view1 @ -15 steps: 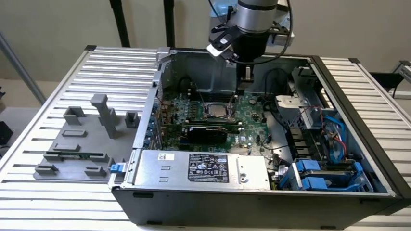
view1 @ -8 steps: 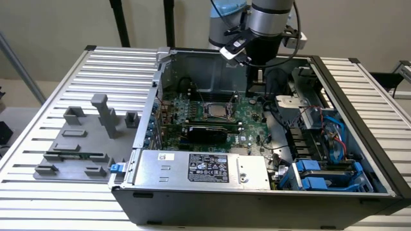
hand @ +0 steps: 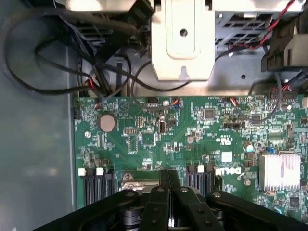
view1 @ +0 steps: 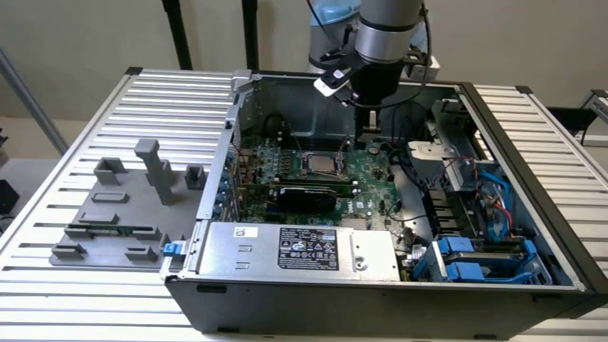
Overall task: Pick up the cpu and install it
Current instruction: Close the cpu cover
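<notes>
My pincer point(view1: 359, 121) is hanging inside the computer case point(view1: 380, 292), near the top middle of the exterior view, its fingers pressed together. I am seeing the cpu point(view1: 321, 165) already sitting in the socket on the green board point(hand: 192, 139), so I think little is left.

An open computer case point(view1: 532, 214) lies on a slatted metal table point(view1: 142, 114), directly beneath the tool. Below the tool sits the green motherboard point(hand: 192, 139), with a round coin battery point(hand: 107, 122), a finned silver heatsink point(hand: 279, 171) and black cables point(hand: 57, 72) close by. In the exterior view, a silver power supply point(view1: 299, 249) with a label fills the case's near side, blue drive brackets point(view1: 475, 260) sit off toward the exterior view's right, and grey fixture blocks point(view1: 128, 206) stand well apart on the exterior view's left.
</notes>
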Tool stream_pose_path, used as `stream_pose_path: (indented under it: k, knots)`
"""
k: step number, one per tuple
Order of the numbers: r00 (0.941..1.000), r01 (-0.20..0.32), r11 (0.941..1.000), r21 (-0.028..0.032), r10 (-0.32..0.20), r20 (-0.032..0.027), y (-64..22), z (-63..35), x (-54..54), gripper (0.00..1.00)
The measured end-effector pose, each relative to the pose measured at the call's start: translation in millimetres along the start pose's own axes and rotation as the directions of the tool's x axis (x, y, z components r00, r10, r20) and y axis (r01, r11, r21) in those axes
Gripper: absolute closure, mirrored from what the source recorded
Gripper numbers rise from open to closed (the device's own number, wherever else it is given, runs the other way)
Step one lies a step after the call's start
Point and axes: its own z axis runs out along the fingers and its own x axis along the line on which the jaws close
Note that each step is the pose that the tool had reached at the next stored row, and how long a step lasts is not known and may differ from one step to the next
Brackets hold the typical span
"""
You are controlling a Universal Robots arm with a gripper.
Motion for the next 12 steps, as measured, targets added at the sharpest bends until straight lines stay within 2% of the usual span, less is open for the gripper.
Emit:
stream_pose_path:
  k: [2, 5, 9, 12]
  knots:
    - [1.0, 0.0, 1.0, 0.0, 0.0, -0.0013, -9.0, 2.5, 0.9, 0.89]
    - [1.0, 0.0, 1.0, 0.0015, 0.0, -0.0074, -20.2, 3.4, 1.3, 0.89]
    - [0.9999, 0.0, 1.0, 0.01, 0.0, -0.0148, -32.3, 4.0, 1.0, 0.89]
    - [0.9999, 0.001, 0.9999, 0.0139, -0.001, -0.0158, -43.8, 5.5, 0.6, 0.89]
